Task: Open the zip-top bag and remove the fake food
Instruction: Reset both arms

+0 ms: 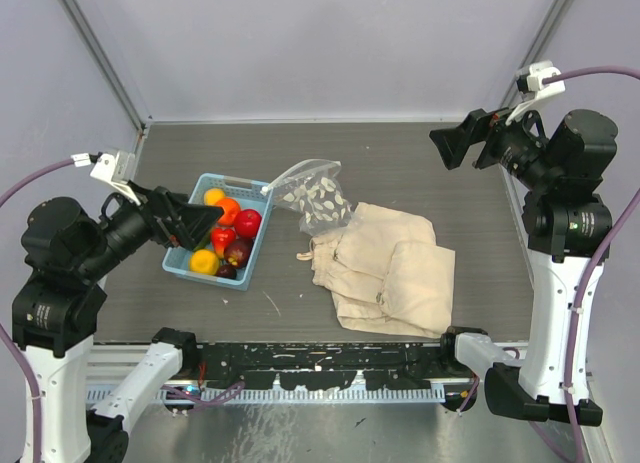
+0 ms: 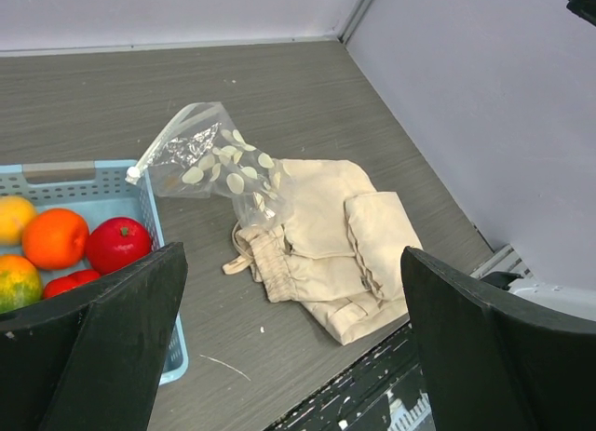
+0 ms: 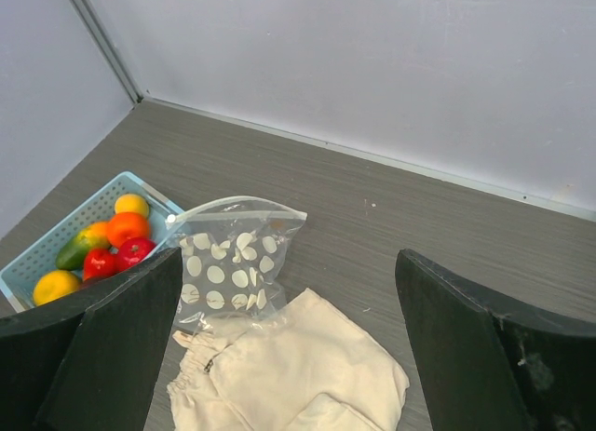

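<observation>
My left gripper [image 1: 198, 223] and right gripper [image 1: 458, 143], both spread wide and empty, above the table [image 1: 420, 173]; zip-top bag [image 1: 315, 195], clear, crinkled, white-spotted, lying between blue basket [image 1: 255, 186] and beige cloth bag [image 1: 390, 268], touching both; fake food [image 1: 228, 233], glossy red, orange, yellow, in the basket.

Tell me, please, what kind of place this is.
Likely a robot test bench, not a home: bare walls enclose a grey table with a basket of toy fruit, a clear bag and a cloth bag.
</observation>
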Robot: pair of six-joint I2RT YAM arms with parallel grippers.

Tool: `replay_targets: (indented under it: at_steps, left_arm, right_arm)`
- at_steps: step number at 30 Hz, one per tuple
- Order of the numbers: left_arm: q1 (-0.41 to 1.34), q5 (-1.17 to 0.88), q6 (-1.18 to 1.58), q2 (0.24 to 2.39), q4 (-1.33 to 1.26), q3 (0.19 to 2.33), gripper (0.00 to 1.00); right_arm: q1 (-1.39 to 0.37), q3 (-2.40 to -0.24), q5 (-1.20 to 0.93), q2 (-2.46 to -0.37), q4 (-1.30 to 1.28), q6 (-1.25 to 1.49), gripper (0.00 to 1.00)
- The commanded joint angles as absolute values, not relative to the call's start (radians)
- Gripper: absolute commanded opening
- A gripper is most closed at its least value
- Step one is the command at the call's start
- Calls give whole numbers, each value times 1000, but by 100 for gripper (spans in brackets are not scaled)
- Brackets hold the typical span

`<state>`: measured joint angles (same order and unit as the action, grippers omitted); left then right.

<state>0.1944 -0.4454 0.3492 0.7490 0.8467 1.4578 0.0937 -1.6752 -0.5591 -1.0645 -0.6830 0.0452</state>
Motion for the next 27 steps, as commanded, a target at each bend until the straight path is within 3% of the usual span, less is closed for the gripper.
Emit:
replay_targets:
  at_steps: [1, 27]
  left_arm:
    - [196, -438, 330, 735, 802, 1462, 98]
    - [196, -442, 336, 731, 794, 1443, 98]
  right_arm:
    - [97, -1682, -553, -1044, -658, 31, 100]
    - [97, -1674, -527, -1039, -660, 26, 100]
